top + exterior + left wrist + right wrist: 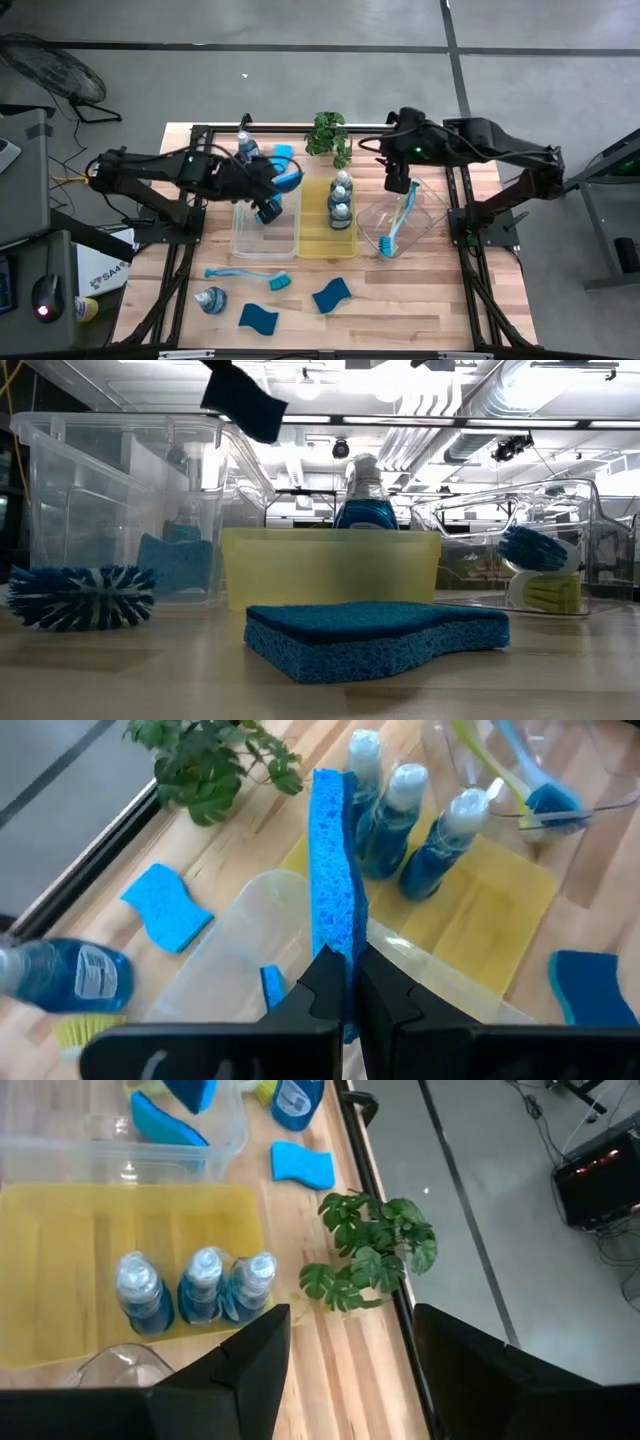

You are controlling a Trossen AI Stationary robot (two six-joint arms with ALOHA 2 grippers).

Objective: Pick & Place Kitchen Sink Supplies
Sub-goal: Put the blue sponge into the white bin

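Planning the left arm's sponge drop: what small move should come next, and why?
Probably lower the left gripper a little and open it. It is shut on a blue sponge held edge-up above the clear tray, where another sponge already lies. The right gripper is open near the plant.

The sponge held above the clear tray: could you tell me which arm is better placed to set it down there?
Left. The left gripper is shut on the sponge directly over the clear tray; the right gripper is open and empty.
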